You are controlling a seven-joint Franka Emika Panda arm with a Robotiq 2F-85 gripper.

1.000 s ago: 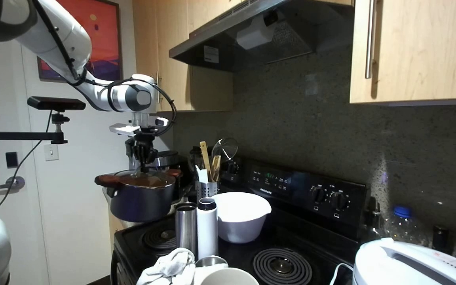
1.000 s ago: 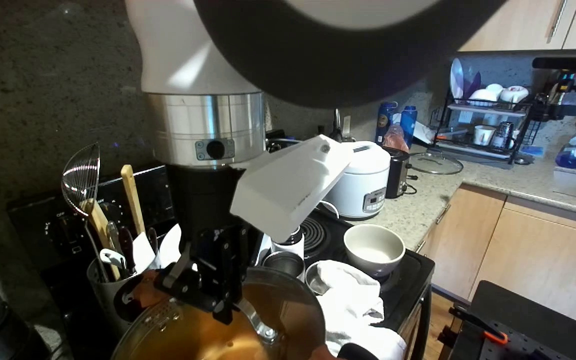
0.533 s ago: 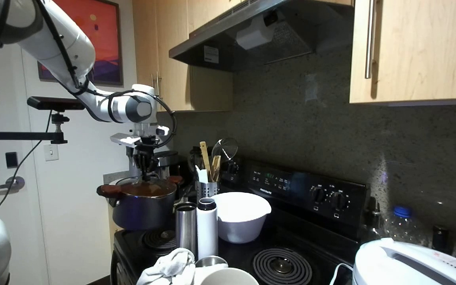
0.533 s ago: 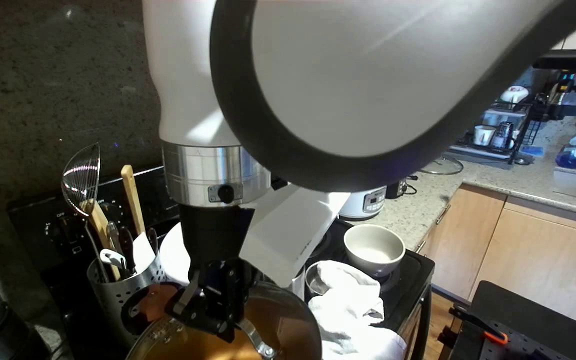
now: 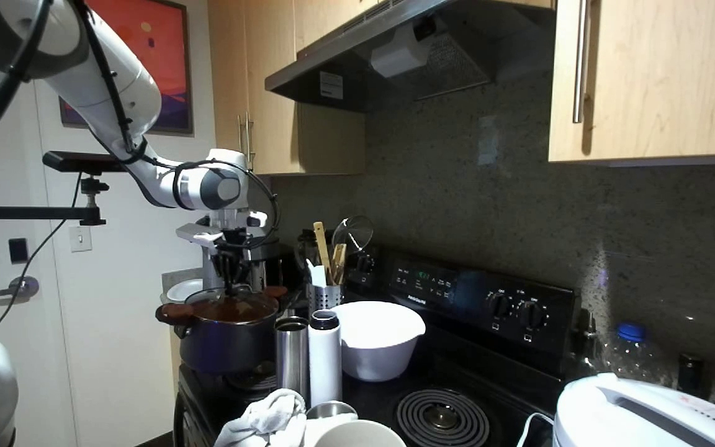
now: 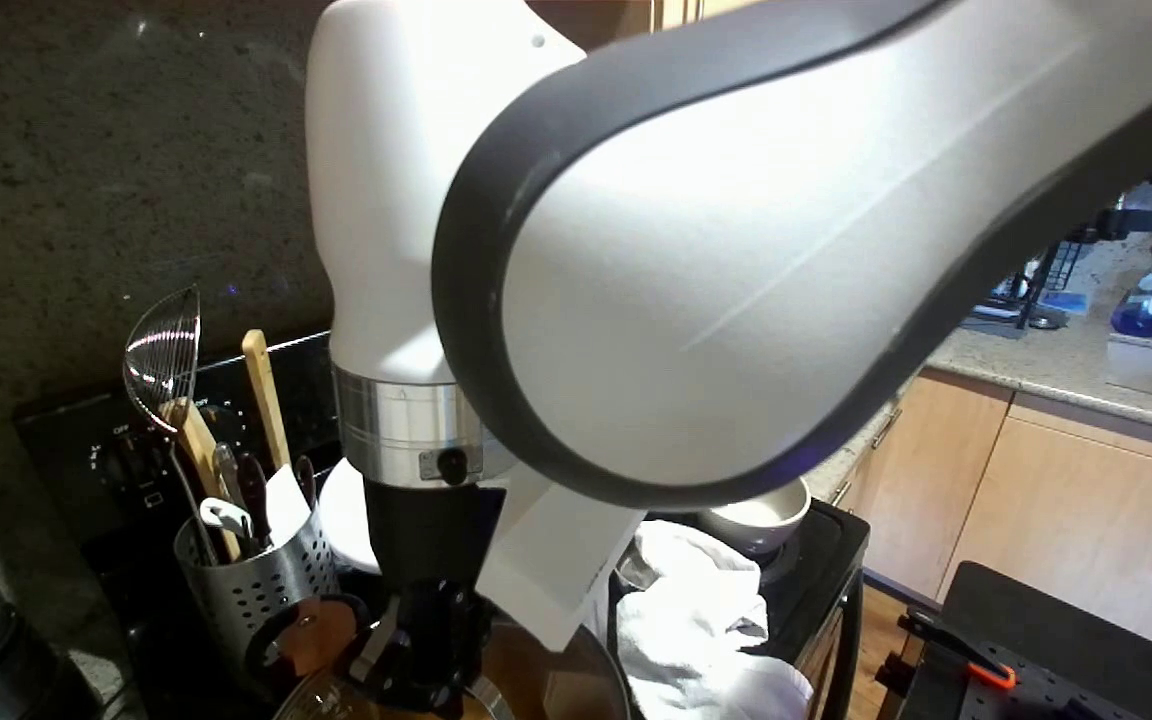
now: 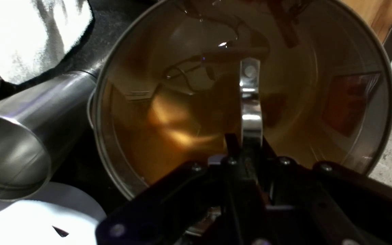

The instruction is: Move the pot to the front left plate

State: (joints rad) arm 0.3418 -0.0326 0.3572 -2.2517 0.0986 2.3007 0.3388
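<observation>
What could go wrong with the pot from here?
The end effector grips the metal handle on the lid, not the pot, so lid and pot might part if it pulls up. The steel canister is close beside the pot; a sideways drift could tip it. I can't tell whether the pot rests on the burner, so letting go now might drop it.

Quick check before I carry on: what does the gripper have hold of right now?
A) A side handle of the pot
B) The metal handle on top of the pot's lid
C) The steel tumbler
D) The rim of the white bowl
B: the wrist view shows the metal handle on the lid of the pot running in between the fingers of the gripper.
</observation>
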